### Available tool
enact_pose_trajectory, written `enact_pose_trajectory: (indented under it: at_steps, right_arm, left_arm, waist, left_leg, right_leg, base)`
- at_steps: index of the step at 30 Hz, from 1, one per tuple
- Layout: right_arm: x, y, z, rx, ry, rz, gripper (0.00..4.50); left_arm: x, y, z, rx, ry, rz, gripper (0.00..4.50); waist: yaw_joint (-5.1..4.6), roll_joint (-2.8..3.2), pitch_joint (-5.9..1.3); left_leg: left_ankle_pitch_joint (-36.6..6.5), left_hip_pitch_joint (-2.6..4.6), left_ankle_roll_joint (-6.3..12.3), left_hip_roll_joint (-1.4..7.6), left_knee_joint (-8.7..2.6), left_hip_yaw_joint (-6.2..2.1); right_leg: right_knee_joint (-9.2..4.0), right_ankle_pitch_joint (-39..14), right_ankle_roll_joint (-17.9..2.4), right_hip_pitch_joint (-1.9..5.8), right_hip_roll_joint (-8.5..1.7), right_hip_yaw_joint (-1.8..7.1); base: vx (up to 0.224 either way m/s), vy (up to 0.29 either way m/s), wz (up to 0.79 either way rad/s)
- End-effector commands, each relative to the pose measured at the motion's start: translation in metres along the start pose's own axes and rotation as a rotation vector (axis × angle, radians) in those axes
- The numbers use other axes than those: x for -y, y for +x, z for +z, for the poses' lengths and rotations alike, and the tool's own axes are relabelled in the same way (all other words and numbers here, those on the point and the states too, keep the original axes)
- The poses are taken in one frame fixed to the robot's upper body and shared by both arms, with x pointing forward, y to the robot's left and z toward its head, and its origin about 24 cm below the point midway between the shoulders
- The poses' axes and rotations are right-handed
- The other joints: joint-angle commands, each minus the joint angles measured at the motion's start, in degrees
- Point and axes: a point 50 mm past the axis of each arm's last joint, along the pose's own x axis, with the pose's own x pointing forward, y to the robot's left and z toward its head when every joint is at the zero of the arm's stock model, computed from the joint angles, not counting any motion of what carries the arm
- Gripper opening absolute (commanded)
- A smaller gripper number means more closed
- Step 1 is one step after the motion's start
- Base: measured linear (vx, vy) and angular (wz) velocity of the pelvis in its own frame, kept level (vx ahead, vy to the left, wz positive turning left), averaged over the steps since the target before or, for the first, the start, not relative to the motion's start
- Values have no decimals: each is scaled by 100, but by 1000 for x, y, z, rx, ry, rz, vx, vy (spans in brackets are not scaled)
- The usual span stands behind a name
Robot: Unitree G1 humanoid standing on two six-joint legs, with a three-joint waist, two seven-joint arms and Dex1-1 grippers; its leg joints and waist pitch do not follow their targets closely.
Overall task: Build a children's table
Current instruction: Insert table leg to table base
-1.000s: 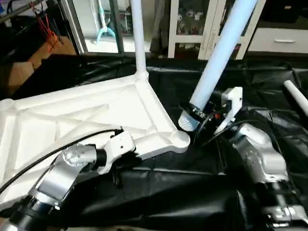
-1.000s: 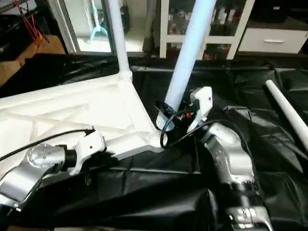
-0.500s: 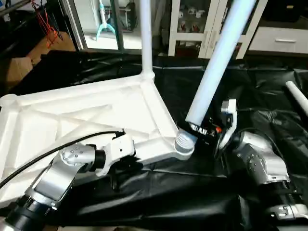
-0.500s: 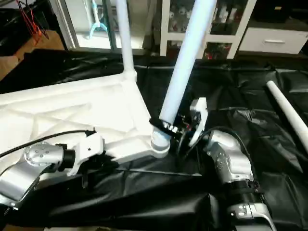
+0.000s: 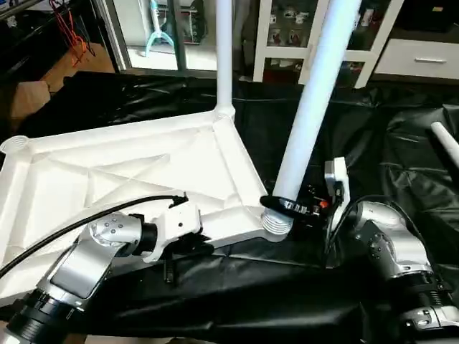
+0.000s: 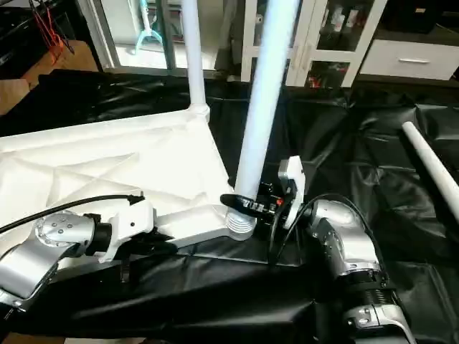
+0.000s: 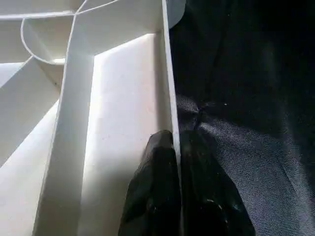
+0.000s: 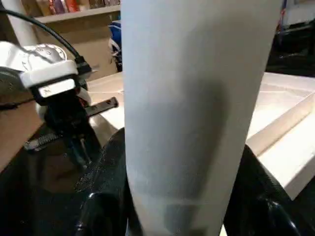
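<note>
Seating the leg (image 5: 315,107) squarely matters most now: the right pincer (image 5: 287,206) grips it near its ribbed foot, which sits at the near corner socket (image 5: 275,223) of the upturned tabletop (image 5: 122,172). The left pincer (image 7: 174,196) pinches the tabletop's rim, fingers nearly shut. I judge the leg should stand upright like the 1 already fitted (image 5: 224,50) before pressing down.

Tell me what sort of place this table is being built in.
Probably an indoor lab or workroom: black sheeting covers the work surface, white glass-door cabinets line the back, and cardboard boxes sit nearby.
</note>
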Motion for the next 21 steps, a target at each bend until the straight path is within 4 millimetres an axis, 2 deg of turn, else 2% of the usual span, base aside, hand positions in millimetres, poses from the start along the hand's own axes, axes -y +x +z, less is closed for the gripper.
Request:
enact_pose_trajectory:
  at_steps: [1, 7, 10, 11, 12, 13, 16, 21]
  right_arm:
    - [2, 0, -4, -10, -17, -19, 186]
    - [7, 2, -11, 8, 45, -55, 186]
    - [8, 2, -15, 24, 98, -66, 186]
    - [7, 1, -18, 28, 140, -57, 186]
    - [7, 1, -19, 29, 150, -55, 186]
    - [6, 1, -20, 29, 167, -51, 186]
    - [5, 1, -25, 19, 192, -47, 186]
    - [2, -1, -30, -29, 140, -32, 186]
  left_arm:
    - [19, 16, -6, 1, -13, -139, 0]
    - [19, 16, -7, 0, -17, -147, 0]
    - [19, 16, -7, 0, -18, -145, 0]
    - [19, 16, -7, 0, -18, -144, 0]
    - [19, 16, -7, 0, -18, -144, 0]
    - [19, 16, -7, 0, -18, -143, 0]
    - [19, 16, -7, -1, -19, -141, 0]
    - [18, 16, -7, -2, -17, -138, 0]
  waist:
    - [-40, -122, -185]
    - [-46, -123, -168]
    - [-53, -121, -154]
    - [-62, -160, -138]
    - [-58, -135, -137]
    - [-64, -136, -135]
    - [-62, -141, -145]
    - [-47, -155, -159]
  left_leg:
    - [-861, 105, 575, 500, -539, -181]
    - [-845, 101, 592, 507, -556, -159]
    - [-983, 113, 519, 515, -575, -163]
    - [-1055, 104, 493, 515, -588, -165]
    - [-1097, 116, 455, 523, -598, -174]
    - [-1118, 113, 435, 522, -598, -172]
    - [-1026, 112, 424, 524, -601, -168]
    - [-937, 115, 484, 523, -594, -147]
  right_leg:
    - [-454, -1089, -1705, 154, -360, 291]
    - [-466, -1162, -1699, 155, -362, 292]
    - [-490, -1374, -1674, 143, -364, 301]
    - [-505, -1481, -1653, 139, -356, 296]
    - [-503, -1532, -1639, 133, -361, 301]
    - [-507, -1565, -1636, 131, -361, 303]
    - [-498, -1472, -1632, 137, -361, 302]
    - [-500, -1379, -1657, 141, -374, 304]
  base:
    - [0, 0, 0]
    - [0, 0, 0]
    - [0, 0, 0]
    - [0, 0, 0]
    - [0, 0, 0]
    - [0, 0, 0]
    - [0, 0, 0]
    - [0, 0, 0]
